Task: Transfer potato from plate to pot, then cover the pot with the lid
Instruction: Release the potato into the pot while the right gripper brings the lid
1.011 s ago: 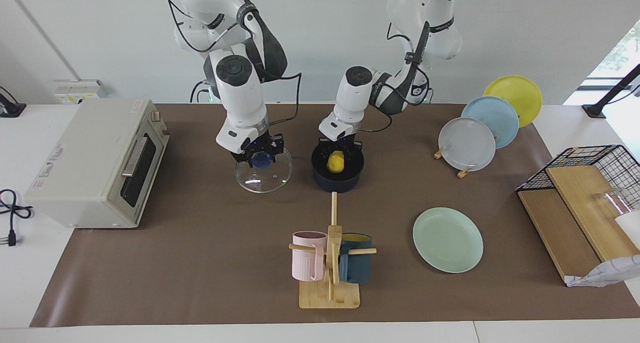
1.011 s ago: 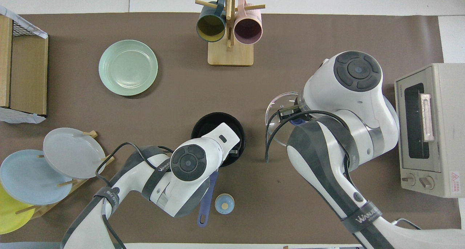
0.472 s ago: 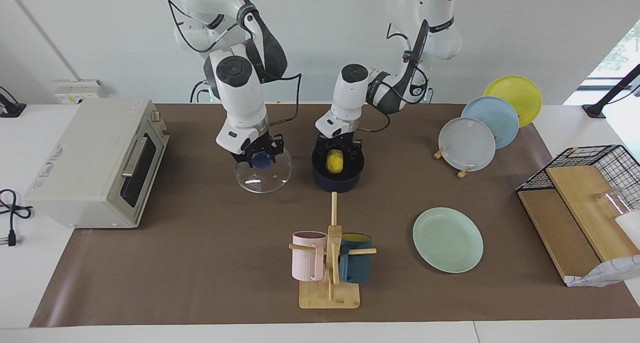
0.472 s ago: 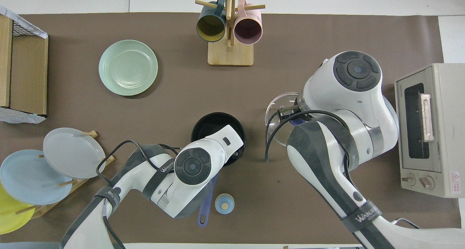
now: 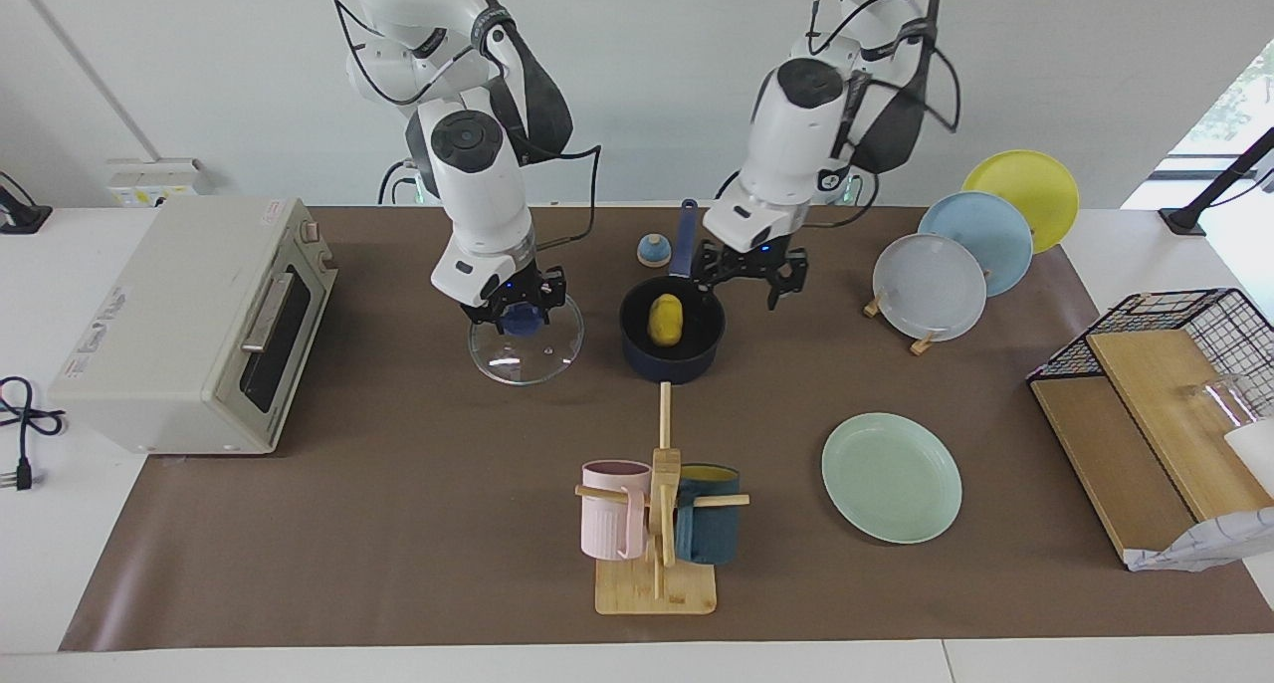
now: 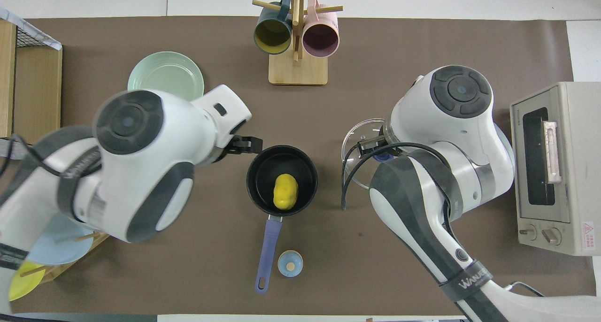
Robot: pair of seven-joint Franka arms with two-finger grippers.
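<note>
so, biggest first: my two franka arms hang over the brown table mat [image 5: 398,524]. at the right arm's end of the table sits the cream toaster oven [image 5: 189,330]; its small red label i cannot read. the pale mint-green plate [image 5: 892,477] lies bare, farther from me than the pot and toward the left arm's end. the glass lid [image 5: 526,340] hangs in the air beside the pot, toward the right arm's end, and my right gripper [image 5: 518,310] is clamped on its blue knob. the dark navy pot [image 5: 672,340] stands between the arms, its long blue handle pointing toward me. my left gripper [image 5: 748,277] hangs in the air, jaws spread wide and empty, over the mat just beside the pot's rim. smallest, the yellow potato [image 5: 666,321] lies inside the pot on its black bottom.

as i judge it, the first half is done and covering is the step in hand. next i should carry the lid level over the pot, centre rim on rim and lower it, while the left arm keeps out of the way.

readable writing: "wanjee" on the band round my right arm in the overhead view.
</note>
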